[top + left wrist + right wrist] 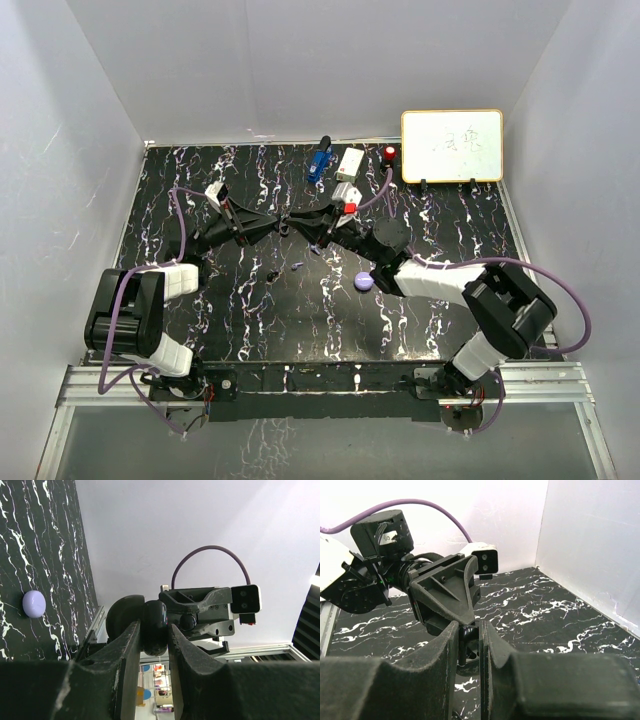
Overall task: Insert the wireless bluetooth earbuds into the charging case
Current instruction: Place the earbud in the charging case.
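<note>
Well off table [250, 335] edges: grippers [287, 225], black case [155, 625].

The left arm [135, 315] and right arm [505, 305] each have white link shells between black joints, a purple cable [210, 547] looping behind the wrist, and a small white camera box [484, 560] just behind the matte-black, wedge-fingered left gripper [152, 630] and right gripper [468, 630].

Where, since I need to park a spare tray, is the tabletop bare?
Bare: the far left corner beyond the left arm, and the near strip between the lavender puck and the arm bases. Crowded: the middle, where both jaws meet, and the far edge by the whiteboard.
</note>
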You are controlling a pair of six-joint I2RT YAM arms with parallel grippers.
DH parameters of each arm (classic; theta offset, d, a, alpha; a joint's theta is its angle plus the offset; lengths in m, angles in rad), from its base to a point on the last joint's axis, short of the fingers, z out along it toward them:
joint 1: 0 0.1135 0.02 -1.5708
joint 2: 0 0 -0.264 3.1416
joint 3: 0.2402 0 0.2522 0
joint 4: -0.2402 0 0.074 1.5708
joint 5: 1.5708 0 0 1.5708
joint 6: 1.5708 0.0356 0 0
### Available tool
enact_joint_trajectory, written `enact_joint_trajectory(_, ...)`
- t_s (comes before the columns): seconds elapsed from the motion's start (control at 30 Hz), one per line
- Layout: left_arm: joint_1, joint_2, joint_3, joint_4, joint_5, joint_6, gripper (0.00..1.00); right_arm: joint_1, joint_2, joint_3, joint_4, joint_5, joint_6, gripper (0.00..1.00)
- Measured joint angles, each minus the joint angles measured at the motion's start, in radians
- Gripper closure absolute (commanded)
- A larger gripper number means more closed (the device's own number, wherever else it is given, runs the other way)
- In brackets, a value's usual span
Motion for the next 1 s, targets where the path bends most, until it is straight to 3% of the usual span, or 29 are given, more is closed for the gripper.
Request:
enact_joint_trajectory(0.33,-0.018,0.0,0.0,0.0,-0.01,0.0,1.0,0.0,0.035,-0.008,0.11,-0.011,-0.006,1.0)
enact_joint_trajectory(1.0,-0.032,-0.002,0.0,-0.001,-0.02,0.0,1.0,0.0,0.081,-0.008,0.149,-0.002,-0.022,1.0)
